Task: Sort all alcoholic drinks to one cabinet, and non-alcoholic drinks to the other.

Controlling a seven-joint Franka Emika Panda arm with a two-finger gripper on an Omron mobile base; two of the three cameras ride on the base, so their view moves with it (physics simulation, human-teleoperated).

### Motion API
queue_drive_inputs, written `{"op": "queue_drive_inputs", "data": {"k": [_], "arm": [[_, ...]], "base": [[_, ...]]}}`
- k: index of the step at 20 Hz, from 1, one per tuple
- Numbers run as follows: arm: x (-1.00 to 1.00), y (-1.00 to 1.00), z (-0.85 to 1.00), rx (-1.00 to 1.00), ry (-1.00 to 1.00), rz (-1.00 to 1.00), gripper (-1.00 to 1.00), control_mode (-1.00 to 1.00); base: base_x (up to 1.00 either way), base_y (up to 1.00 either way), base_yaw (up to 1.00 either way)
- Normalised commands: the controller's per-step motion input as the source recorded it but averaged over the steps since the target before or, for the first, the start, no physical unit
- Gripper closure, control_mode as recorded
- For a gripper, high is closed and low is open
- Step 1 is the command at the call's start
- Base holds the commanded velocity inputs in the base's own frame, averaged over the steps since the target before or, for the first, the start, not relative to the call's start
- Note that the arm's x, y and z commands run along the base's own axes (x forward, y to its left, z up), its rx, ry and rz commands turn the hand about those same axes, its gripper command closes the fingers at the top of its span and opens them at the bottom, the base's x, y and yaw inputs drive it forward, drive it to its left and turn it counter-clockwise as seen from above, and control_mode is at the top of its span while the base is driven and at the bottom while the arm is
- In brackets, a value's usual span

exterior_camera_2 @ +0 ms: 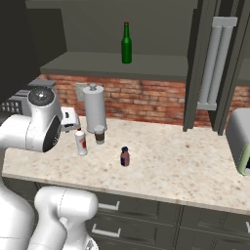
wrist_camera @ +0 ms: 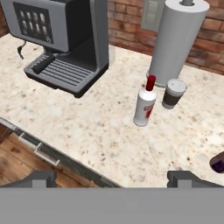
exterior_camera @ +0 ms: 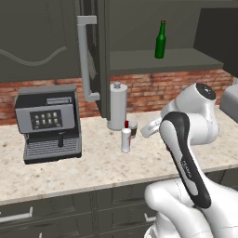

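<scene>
A slim green bottle (exterior_camera: 160, 39) (exterior_camera_2: 126, 44) stands upright on the shelf (exterior_camera: 139, 61) of the open dark grey wall cabinet. On the counter a white bottle with a red cap (exterior_camera: 126, 138) (exterior_camera_2: 80, 142) (wrist_camera: 144, 106) stands in front of the tall grey paper towel roll. The lidded coffee cup (exterior_camera_2: 99, 134) (wrist_camera: 173, 93) is just beside it. Further right stands a small purple bottle (exterior_camera_2: 125, 156) (wrist_camera: 217, 162). My gripper (wrist_camera: 113, 178) is open and holds nothing. It hovers above the counter's front edge, short of the white bottle.
A coffee machine (exterior_camera: 48, 122) (wrist_camera: 65, 39) sits on the counter at the left. The cabinet's open door with its pale bar handle (exterior_camera: 85, 60) (exterior_camera_2: 215, 63) juts out over the counter. A toaster (exterior_camera_2: 239, 141) stands at the far right. Drawers run below the counter edge.
</scene>
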Motion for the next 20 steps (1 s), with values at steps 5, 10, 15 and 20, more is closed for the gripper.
{"op": "queue_drive_inputs", "data": {"k": [5,10,15,20], "arm": [[0.23,0.00,-0.22,-0.03,0.00,-0.03,-1.00,-1.00],[0.20,0.00,-0.14,-0.01,0.00,-0.03,-1.00,-1.00],[0.23,0.02,-0.12,0.00,0.00,-0.03,-1.00,-1.00],[0.24,0.04,-0.15,-0.01,0.00,-0.04,-1.00,-1.00]], "base": [[0.00,0.00,0.00],[0.00,0.00,0.00],[0.00,0.00,0.00],[0.00,0.00,0.00]]}}
